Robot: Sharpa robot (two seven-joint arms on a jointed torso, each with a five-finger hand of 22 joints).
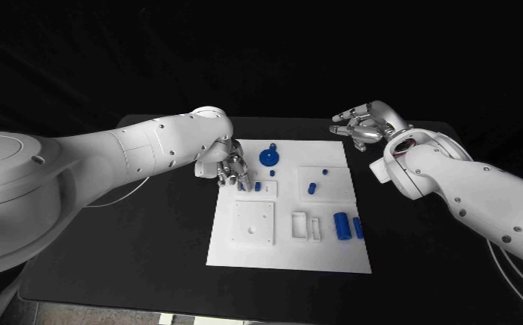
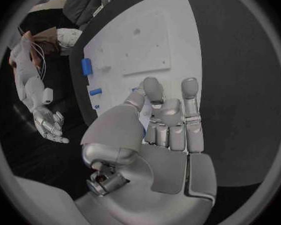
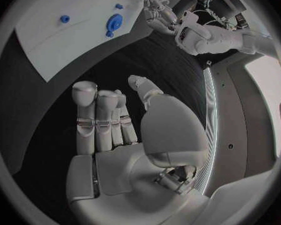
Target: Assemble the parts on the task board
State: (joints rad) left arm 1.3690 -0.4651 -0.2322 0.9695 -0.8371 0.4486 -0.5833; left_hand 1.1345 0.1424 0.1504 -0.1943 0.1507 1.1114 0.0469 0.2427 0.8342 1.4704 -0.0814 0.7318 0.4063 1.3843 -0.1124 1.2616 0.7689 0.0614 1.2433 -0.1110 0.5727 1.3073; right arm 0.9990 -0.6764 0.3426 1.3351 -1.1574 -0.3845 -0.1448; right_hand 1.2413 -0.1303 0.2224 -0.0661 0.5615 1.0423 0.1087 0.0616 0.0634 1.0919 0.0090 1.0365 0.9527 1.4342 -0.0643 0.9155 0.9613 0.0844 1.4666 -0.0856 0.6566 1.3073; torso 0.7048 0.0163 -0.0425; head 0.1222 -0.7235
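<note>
Because the left hand [image 1: 226, 168] hovers, whether or not it touches one, over blue parts [image 1: 249, 186] near the task board's [image 1: 327, 257] left edge, it could knock them; the right hand [image 1: 365, 127] waits empty.

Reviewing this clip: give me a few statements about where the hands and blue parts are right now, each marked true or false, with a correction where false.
1. The left hand is over the left edge of the task board, its fingers down by small blue parts. True.
2. The right hand holds a blue part. False: it holds nothing and is off the board, over the black table beyond the board's far right corner.
3. Two blue cylinders lie side by side near the board's right edge. True.
4. The round blue part lies off the board on the table. False: it lies on the board, near its far edge.
5. The left hand has a blue cylinder lifted clear of the board. False: no part is seen raised; whether its fingers touch one cannot be told.
</note>
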